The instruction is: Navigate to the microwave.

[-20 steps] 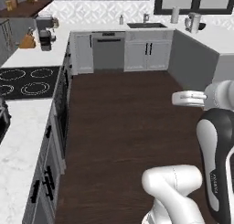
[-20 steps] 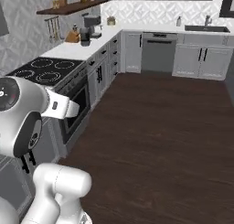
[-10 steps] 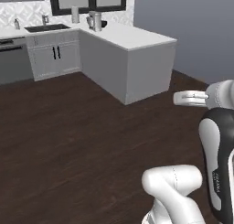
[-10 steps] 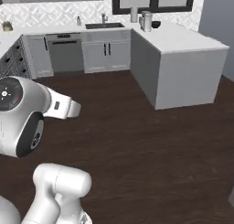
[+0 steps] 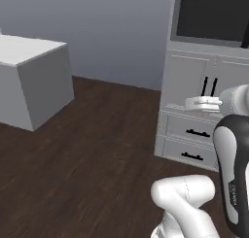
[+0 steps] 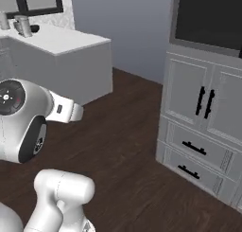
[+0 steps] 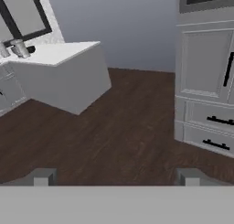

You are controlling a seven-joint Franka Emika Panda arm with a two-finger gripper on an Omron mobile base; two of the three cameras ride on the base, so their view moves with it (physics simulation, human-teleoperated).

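Far left: white table [image 5: 30, 51] block standing on dark wood floor [image 5: 87, 149], well apart from everything on the right. In the right base view the same table carries a pale upright cylinder and a grey item with something dark beside it under a black-framed window [image 6: 38, 1]. Too small to say more about them.

Centre: bare grey wall [image 5: 116, 33] and open floor, nothing in the path.

Lower middle of the hand view: tool [image 7: 116, 177] spread wide, fingertips [image 7: 43, 176] far apart, nothing between them. Empty, carried above the floor, touching nothing.

Right: tall light grey cabinet [image 6: 189, 89] with two doors on black vertical handles [image 6: 204, 102] and two drawers [image 6: 194, 148] below. Above the doors, built into the top of that unit, the microwave [image 5: 211, 13]: large near-black front in a light grey frame, cut off by the upper right corner of both base views and showing as a sliver at the top right of the hand view.

Step in hand, by judgement: the drive toward the appliance, probably well along, with the target in sight but off to the right and not yet faced squarely.

Next move likely calls for turning the base further right and closing in across the clear floor until the dark front sits centred ahead, stopping short of the drawers. No grasp needed, so keep the arm tucked.
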